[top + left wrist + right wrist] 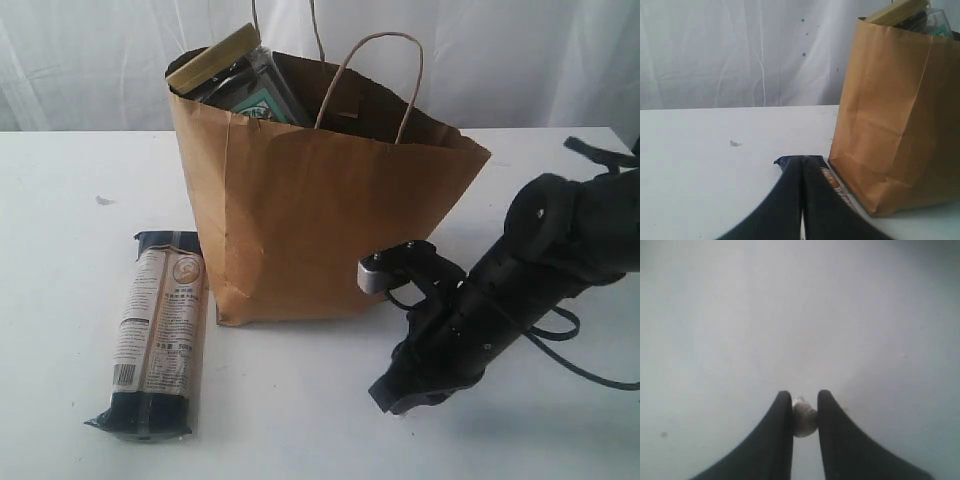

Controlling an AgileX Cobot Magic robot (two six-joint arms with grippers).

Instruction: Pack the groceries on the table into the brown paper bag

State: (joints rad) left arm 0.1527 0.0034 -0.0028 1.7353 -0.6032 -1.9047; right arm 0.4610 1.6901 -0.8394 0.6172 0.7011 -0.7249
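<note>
Groceries are sitting in two places, and we are reading them from the left. The table (60,250) is running flat, white and open along its left side, with only a small grey mark (104,200) breaking it. Next the long dark-blue/beige packet (160,335) is lying flat. It is a slim, glossy, crinkled wrapper with dark ends and a pale middle, just beside the bag's lower left corner, and free tabletop is lying to its left and in front of it. The left gripper (801,162) is pointing sideways well above the table with its black fingers pressed together and nothing between them. The packet's dark end is showing just past its tips.

Mid-table, the brown paper bag (310,220) is standing upright in matte, creased kraft, its mouth gaping and its twisted loop handles (370,60) rising above the rim. The tan-lidded jar (212,58) is poking out tilted at the left corner of the mouth, next to a dark glossy item (255,90) that we are not able to identify.

At the right, the black right arm (530,270) is slanting down from the table's right side toward the surface, close in front of the bag's lower right corner, and we cannot tell whether it is touching the paper. A cable (570,350) is looping beneath it. The right gripper (804,396) is holding its jaws narrow, pinching a small pale lump (804,417) — bare white table is lying all around it.
</note>
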